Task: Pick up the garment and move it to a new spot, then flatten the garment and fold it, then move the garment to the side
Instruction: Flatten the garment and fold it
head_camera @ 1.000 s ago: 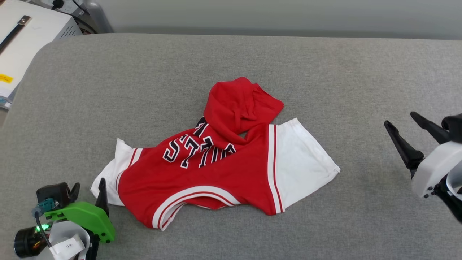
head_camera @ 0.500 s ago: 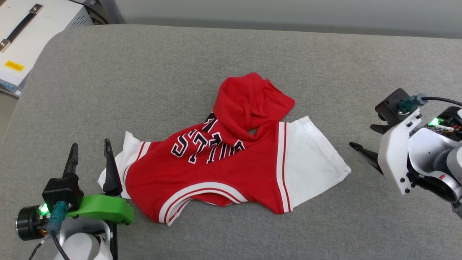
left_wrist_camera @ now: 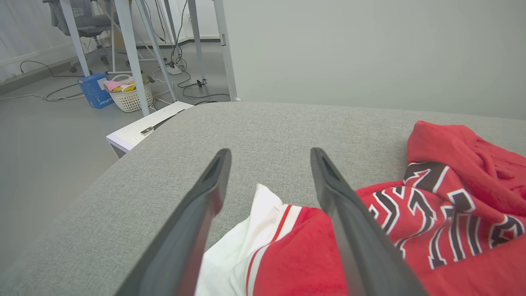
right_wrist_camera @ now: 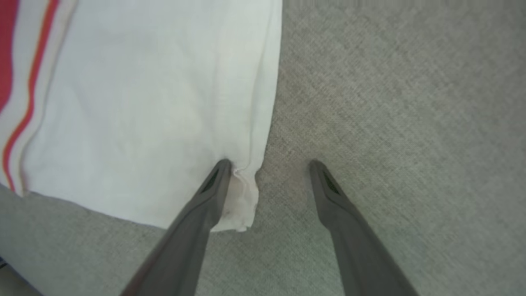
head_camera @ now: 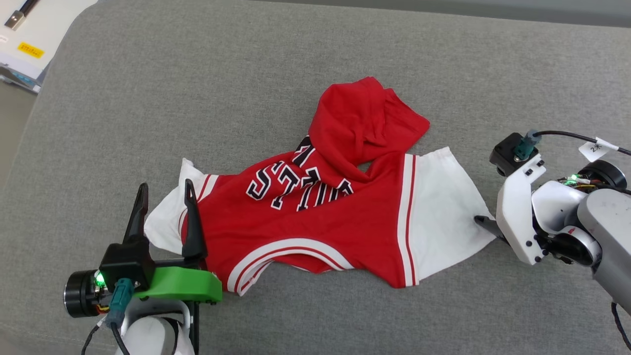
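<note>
The left gripper's [left_wrist_camera: 270, 151] jaws stand wide apart at the lower left of the head view, with the white sleeve of the garment [head_camera: 315, 231] lying under the gap between them; its inner finger crosses the striped seam where white meets red, and whether either finger touches the cloth cannot be told. The right gripper's [right_wrist_camera: 269, 162] jaws are also spread wide: in the right wrist view one fingertip presses the hem corner of the other white sleeve, where the cloth puckers, while the other finger sits over bare grey fabric just beside the hem. The garment lies crumpled in the middle of the head view on the grey fabric worktop [head_camera: 197, 98], its striped waist hem toward the lower edge, a sleeve at each end, and a red fold bunched toward the top of the frame that covers part of the black-and-white lettering. A white case [head_camera: 24, 44] shows at the upper left corner, off the worktop.
</note>
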Controlling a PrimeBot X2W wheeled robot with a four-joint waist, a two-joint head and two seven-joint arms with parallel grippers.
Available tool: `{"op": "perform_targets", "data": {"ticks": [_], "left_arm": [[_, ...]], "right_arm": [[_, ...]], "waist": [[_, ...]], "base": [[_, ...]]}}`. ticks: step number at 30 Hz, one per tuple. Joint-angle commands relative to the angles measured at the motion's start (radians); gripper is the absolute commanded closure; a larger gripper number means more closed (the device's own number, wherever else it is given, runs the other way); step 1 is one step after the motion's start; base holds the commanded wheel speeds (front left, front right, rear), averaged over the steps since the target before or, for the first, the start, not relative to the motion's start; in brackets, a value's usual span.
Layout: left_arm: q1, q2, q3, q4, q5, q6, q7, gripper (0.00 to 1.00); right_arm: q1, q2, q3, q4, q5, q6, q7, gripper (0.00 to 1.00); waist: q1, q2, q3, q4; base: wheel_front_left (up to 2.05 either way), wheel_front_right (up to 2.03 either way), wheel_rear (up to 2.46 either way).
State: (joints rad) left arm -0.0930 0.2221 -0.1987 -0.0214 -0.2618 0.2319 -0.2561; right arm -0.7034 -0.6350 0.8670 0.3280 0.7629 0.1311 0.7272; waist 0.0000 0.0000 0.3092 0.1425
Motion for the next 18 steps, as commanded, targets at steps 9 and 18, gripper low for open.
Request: {"op": "perform_targets", "data": {"ticks": [9,18], "left_arm": [[0.011,-0.048,0.067,0.039,0.057,-0.051,-0.006,0.0],[0.066,-0.06,0.126,0.051,0.087,-0.078,-0.006,0.0]], "right_arm": [[0.011,-0.003,0.089,0.025,0.066,0.0,-0.191,1.0],[0.078,-0.192,-0.072,-0.102,0.159,0.0,-0.324,1.0]], "waist": [[0.0,0.0,-0.035,-0.007],[0.0,0.0,-0.097,-0.061]], "base": [[0.0,0.0,0.0],[0.0,0.0,0.0]]}}
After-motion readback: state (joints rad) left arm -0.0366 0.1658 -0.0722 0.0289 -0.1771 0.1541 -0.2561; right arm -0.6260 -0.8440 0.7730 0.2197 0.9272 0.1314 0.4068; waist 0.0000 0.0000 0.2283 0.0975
